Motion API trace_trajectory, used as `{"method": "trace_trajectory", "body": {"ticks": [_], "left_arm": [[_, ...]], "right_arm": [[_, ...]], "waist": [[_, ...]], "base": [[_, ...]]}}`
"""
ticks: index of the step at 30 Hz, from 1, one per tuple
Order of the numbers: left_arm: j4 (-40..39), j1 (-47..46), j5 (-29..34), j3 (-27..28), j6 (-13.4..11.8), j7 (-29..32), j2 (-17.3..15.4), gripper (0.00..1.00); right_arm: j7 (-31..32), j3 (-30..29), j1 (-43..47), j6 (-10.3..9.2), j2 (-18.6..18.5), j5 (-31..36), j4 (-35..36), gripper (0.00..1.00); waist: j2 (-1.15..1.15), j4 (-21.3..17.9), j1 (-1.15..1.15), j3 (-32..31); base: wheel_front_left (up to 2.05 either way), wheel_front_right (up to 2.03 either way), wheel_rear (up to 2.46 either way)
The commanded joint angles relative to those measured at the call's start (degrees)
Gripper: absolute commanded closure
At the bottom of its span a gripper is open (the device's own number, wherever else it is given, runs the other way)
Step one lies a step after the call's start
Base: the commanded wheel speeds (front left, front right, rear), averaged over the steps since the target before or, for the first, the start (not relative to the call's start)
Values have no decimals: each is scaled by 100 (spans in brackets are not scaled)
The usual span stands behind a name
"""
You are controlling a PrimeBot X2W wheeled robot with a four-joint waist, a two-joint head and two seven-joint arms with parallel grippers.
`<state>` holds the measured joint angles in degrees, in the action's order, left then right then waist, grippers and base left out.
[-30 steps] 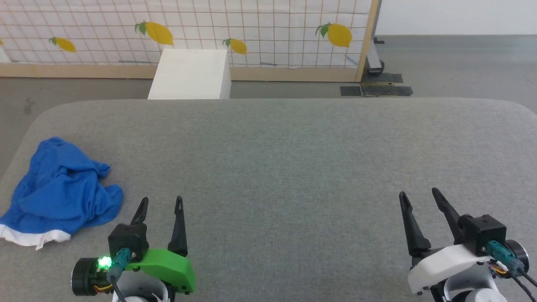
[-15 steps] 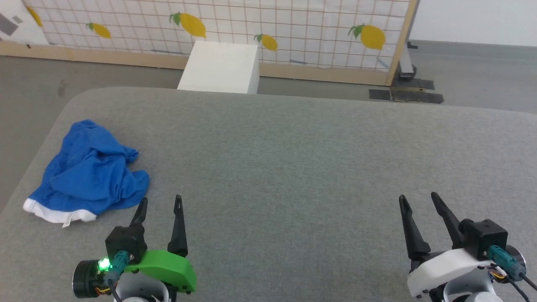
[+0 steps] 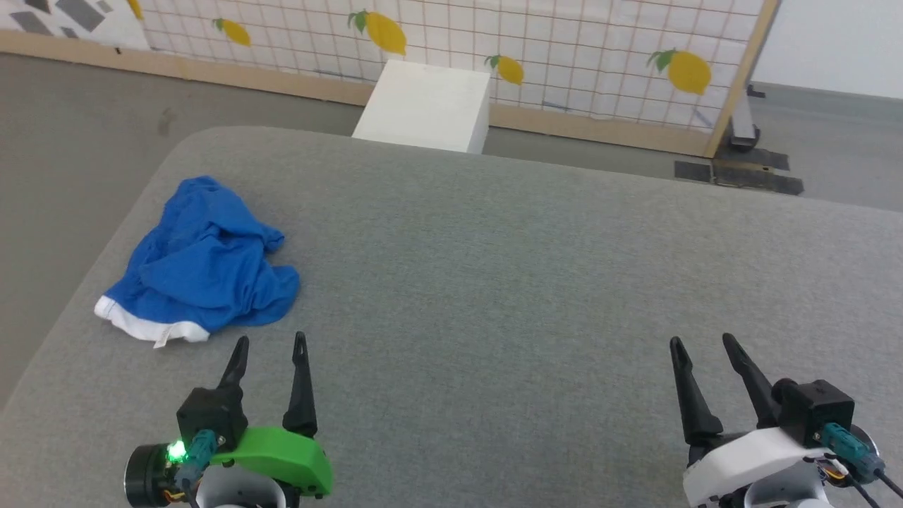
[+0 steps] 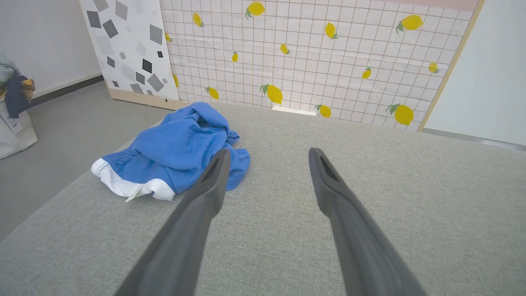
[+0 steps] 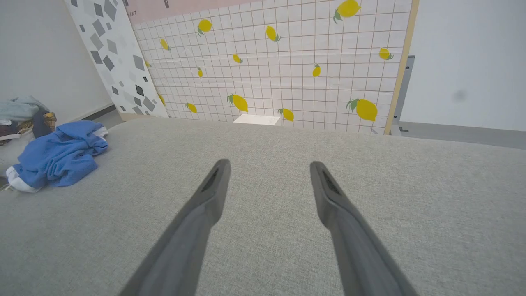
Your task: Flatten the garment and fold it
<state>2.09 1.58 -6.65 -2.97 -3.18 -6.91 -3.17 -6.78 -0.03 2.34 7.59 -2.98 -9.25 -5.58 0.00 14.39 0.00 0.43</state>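
The blue shorts (image 3: 204, 261) lie crumpled in a heap near the left edge of the grey padded table (image 3: 494, 282), with a white trim band along their near side. In the left wrist view the shorts (image 4: 176, 148) sit ahead and to the left of my fingers. My left gripper (image 3: 270, 343) hovers open just short of the heap, holding nothing. Far to the right, my right gripper (image 3: 702, 341) is open over bare table. The shorts (image 5: 57, 158) appear at the far left of the right wrist view.
A white box (image 3: 427, 106) stands on the floor behind the table, in front of a lemon-patterned panel (image 3: 536, 49). The table's left edge drops to grey floor (image 3: 63, 141). A pile of clothes (image 5: 20, 115) lies off to the left.
The head camera has turned left, so the whole picture has shifted right and the shorts now sit nearer the centre. Both grippers keep their pose, open.
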Motion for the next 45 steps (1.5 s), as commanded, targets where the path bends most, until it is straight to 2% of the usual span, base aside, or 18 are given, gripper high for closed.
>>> {"method": "trace_trajectory", "body": {"ticks": [1,9,25,45], "left_arm": [[26,57,-107,-26,-54,-62,15,0],[73,73,-192,-74,-114,-182,17,0],[97,112,-39,-86,-282,-393,21,0],[249,127,-24,-112,-205,-628,25,0]], "right_arm": [[-79,19,42,-5,5,-82,-41,0],[-198,90,63,-6,6,-246,-179,0],[-408,105,55,-7,7,-202,-431,0],[-562,101,61,-9,9,-375,-622,0]], "waist": [[0,125,0,0],[0,492,0,-30],[0,937,0,-25],[0,1337,0,-53]], "base": [[0,0,0],[0,0,0],[0,0,0],[0,0,0]]}}
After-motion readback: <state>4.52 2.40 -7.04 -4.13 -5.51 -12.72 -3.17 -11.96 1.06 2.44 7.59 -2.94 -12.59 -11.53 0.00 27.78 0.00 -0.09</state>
